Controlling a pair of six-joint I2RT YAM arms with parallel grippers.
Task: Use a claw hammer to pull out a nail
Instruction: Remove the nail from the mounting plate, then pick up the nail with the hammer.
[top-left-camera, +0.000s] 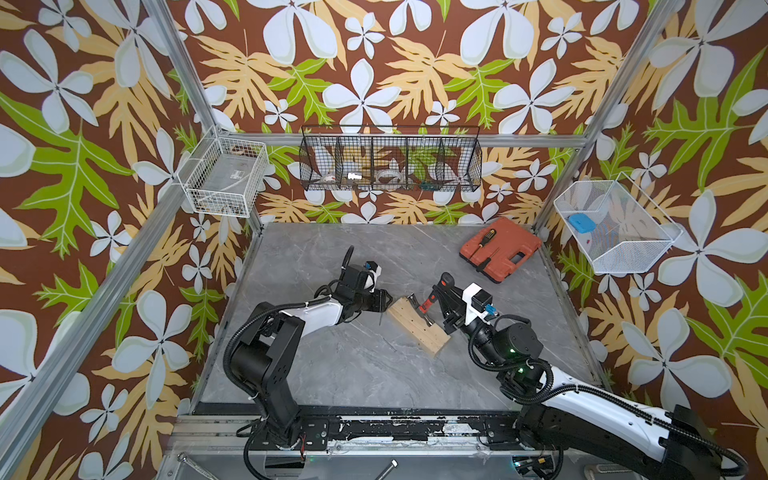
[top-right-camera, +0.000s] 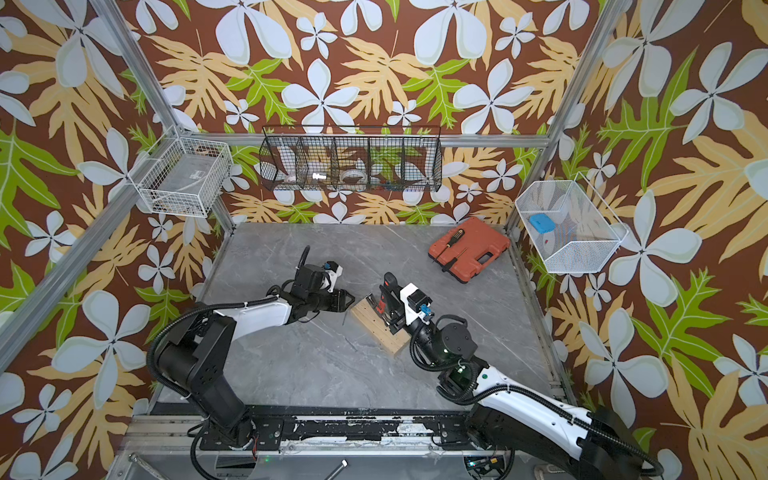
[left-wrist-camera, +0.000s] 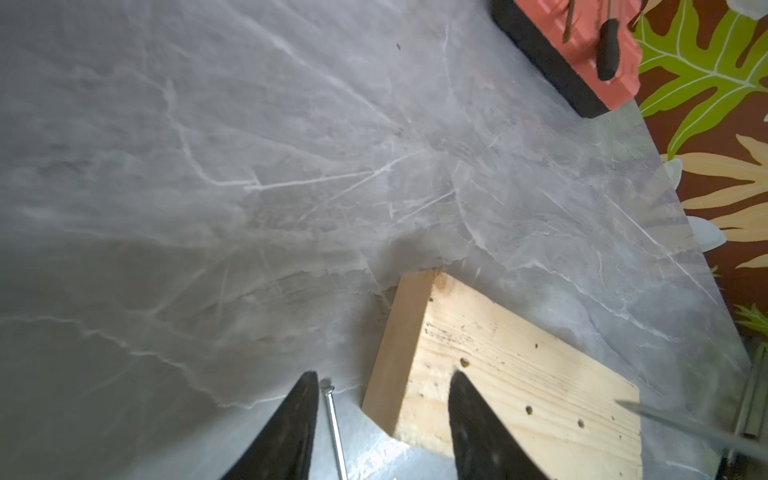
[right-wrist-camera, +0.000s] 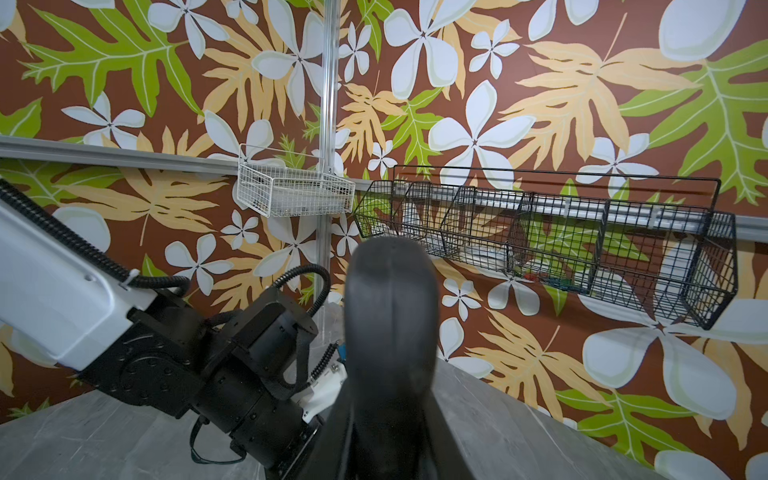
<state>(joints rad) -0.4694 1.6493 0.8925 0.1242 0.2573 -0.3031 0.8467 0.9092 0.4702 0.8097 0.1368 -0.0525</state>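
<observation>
A pale wood block lies slanted mid-table. The claw hammer's silver head hangs in the air above the block, its orange-red shaft rising toward my right gripper. That gripper is shut on the black handle, whose rounded end fills the right wrist view. My left gripper is open at the block's far left corner, one finger over the wood, the other over the table. The nail lies loose on the table between them, beside the block.
An orange tool case with a black-and-orange screwdriver on top lies at the back right. A black wire basket hangs on the back wall, and white wire baskets hang on the left and right.
</observation>
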